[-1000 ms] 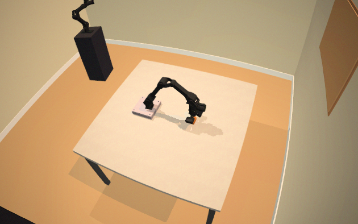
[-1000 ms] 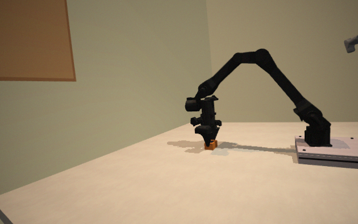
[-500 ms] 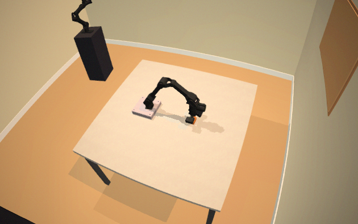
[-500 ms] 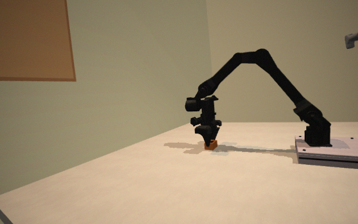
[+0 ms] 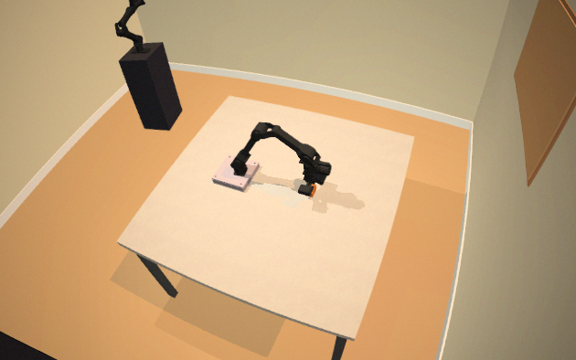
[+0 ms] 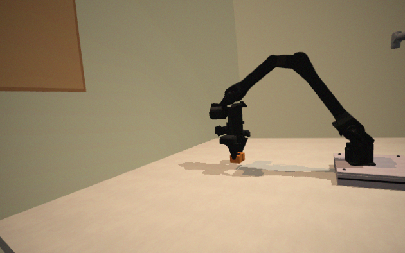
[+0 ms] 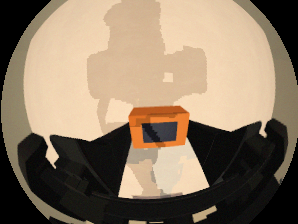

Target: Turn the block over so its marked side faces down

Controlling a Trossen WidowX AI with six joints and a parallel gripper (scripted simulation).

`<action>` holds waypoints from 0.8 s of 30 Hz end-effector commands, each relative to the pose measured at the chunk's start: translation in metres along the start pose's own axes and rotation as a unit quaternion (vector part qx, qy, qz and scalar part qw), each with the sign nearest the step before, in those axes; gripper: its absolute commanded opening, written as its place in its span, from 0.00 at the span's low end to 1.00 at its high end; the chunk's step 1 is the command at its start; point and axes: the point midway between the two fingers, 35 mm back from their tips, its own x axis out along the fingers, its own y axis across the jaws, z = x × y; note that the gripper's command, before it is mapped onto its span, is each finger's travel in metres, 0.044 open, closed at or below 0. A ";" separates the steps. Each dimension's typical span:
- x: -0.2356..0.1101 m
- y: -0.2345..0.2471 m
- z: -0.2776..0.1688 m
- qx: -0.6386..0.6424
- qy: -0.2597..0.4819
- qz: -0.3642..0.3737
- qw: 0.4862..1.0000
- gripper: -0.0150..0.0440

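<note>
— One block [image 6: 237, 157], orange, and the gripper [image 6: 237, 156] is clamped on it from above. See it?

— Yes. The fingers press its two sides. Where is it on the table [image 5: 256, 256]?

— Out toward the middle, well apart from the base plate [image 5: 227, 179] where the arm [image 6: 318, 87] is bolted. From the side the block looks at table level or just off it; I cannot tell whether it touches.

— And the marked side?

— The wrist view shows a dark rectangle framed in orange on the face turned up toward the camera [image 7: 160, 129]. So the mark faces up.

— The arm's pose?

— Arched high, wrist pointing straight down. Its shadow [image 6: 257, 168] spreads across the table under the gripper.

— Anything else around?

— A black pedestal [image 5: 151, 87] on the floor beyond the table's far corner, and a brown panel [image 6: 40, 45] on the wall.
</note>
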 end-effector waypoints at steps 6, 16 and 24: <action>0.004 -0.001 0.000 0.002 -0.057 -0.003 0.998 0.25; 0.008 -0.001 0.000 0.002 -0.128 -0.003 0.992 0.25; 0.008 -0.001 -0.002 0.002 -0.184 -0.003 0.983 0.25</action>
